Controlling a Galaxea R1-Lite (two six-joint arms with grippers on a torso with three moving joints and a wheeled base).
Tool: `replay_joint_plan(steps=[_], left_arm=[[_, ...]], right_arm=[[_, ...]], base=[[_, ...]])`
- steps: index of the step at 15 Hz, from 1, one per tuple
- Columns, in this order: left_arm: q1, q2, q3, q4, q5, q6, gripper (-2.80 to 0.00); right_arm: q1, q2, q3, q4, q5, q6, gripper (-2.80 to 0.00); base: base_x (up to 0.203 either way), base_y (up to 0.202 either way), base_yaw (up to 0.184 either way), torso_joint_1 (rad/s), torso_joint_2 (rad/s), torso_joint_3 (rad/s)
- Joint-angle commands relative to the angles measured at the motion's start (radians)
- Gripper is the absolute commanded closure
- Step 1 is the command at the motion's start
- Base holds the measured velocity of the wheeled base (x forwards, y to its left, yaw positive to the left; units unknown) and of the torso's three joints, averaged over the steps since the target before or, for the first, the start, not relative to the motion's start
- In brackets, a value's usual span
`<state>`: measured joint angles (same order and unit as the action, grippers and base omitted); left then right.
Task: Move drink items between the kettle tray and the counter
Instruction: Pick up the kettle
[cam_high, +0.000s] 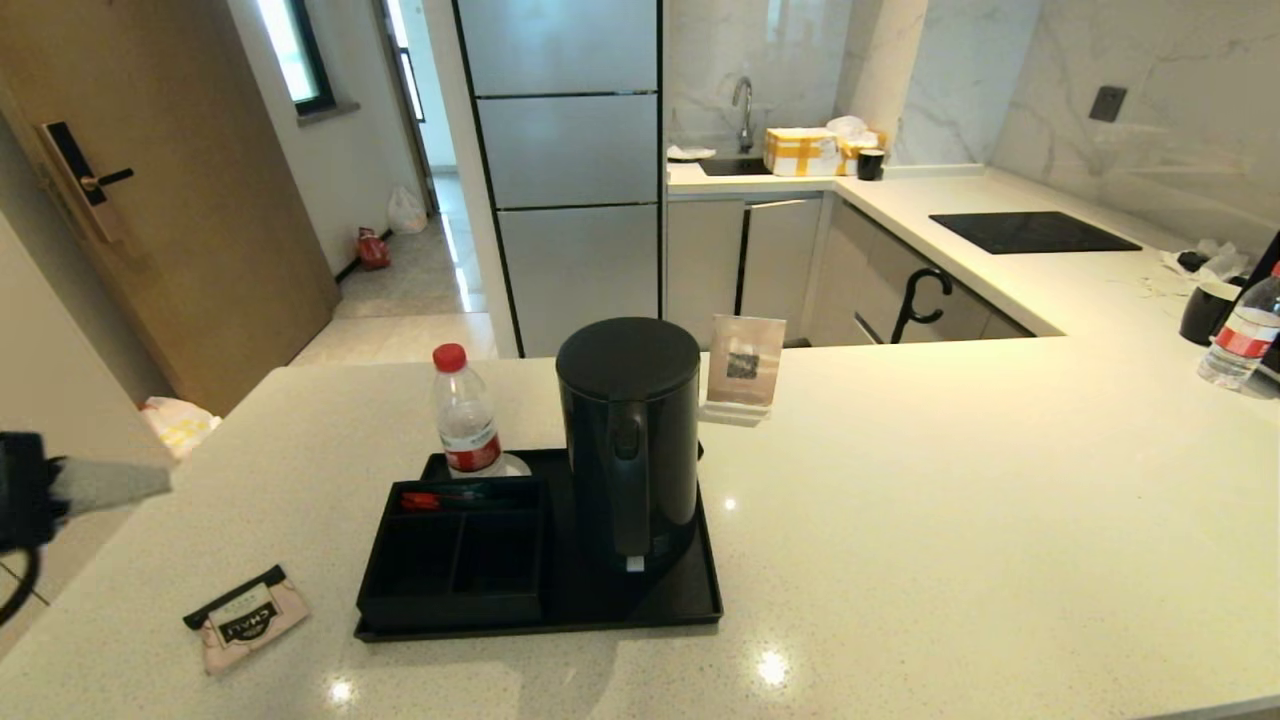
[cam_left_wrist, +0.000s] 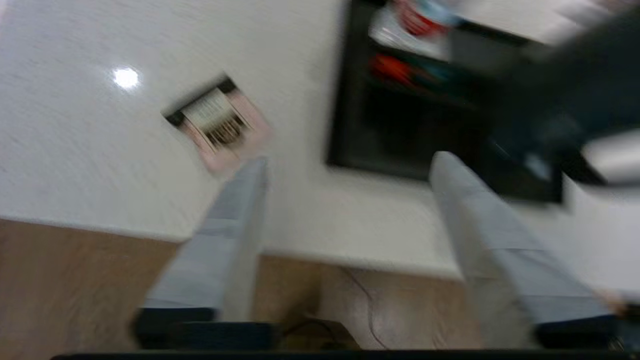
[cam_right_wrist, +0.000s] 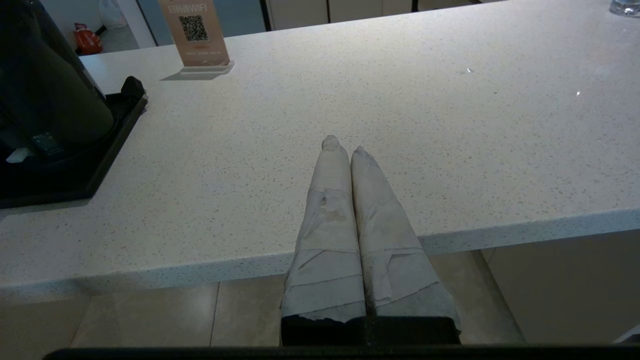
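Observation:
The tall black kettle (cam_high: 628, 440) stands upright on the kettle tray (cam_high: 560, 615), on its right half. The pink CHALI tea sachet (cam_high: 245, 617) lies flat on the counter (cam_high: 950, 520), left of the tray near the front edge. In the left wrist view, my left gripper (cam_left_wrist: 350, 160) is open and empty, hanging over the counter's left edge with the sachet (cam_left_wrist: 220, 122) just beyond one fingertip and the tray (cam_left_wrist: 350, 100) further on. My right gripper (cam_right_wrist: 345, 146) is shut and empty at the counter's front edge, right of the kettle (cam_right_wrist: 45, 75).
A red-capped water bottle (cam_high: 465, 415) stands at the tray's back left. The divided compartment box (cam_high: 455, 555) holds red packets (cam_high: 420, 500). A WiFi QR sign (cam_high: 745, 365) stands behind the kettle. At far right are another bottle (cam_high: 1240, 340) and a black mug (cam_high: 1208, 312).

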<state>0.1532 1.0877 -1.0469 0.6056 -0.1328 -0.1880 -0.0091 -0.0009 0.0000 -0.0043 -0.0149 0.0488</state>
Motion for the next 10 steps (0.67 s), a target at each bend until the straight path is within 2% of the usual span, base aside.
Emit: replay_joint_plan(steps=[1,2,4,6,7,10], left_arm=[[-0.019,-0.268,-0.050,0.182,-0.050,0.015,0.00],[-0.027,-0.318,-0.080,0.264,-0.076,0.031,0.00],[-0.038,-0.354,-0.123,0.351,-0.130,0.046,0.00],[-0.047,-0.429,-0.251,0.483,-0.198,0.048,0.00],[-0.052,-0.452,-0.279,0.535,-0.231,0.048,0.00],[-0.052,-0.453,-0.280,0.536,-0.232,0.048,0.00]], right_arm=[[0.000,0.001,0.000,0.000,0.000,0.000,0.00],[0.000,0.001,0.000,0.000,0.000,0.000,0.00],[0.000,0.001,0.000,0.000,0.000,0.000,0.00],[0.000,0.001,0.000,0.000,0.000,0.000,0.00],[0.000,0.001,0.000,0.000,0.000,0.000,0.00],[0.000,0.001,0.000,0.000,0.000,0.000,0.00]], base=[[0.000,0.000,0.000,0.000,0.00,0.000],[0.000,0.000,0.000,0.000,0.00,0.000],[0.000,0.000,0.000,0.000,0.00,0.000],[0.000,0.000,0.000,0.000,0.00,0.000],[0.000,0.000,0.000,0.000,0.00,0.000],[0.000,0.000,0.000,0.000,0.00,0.000]])
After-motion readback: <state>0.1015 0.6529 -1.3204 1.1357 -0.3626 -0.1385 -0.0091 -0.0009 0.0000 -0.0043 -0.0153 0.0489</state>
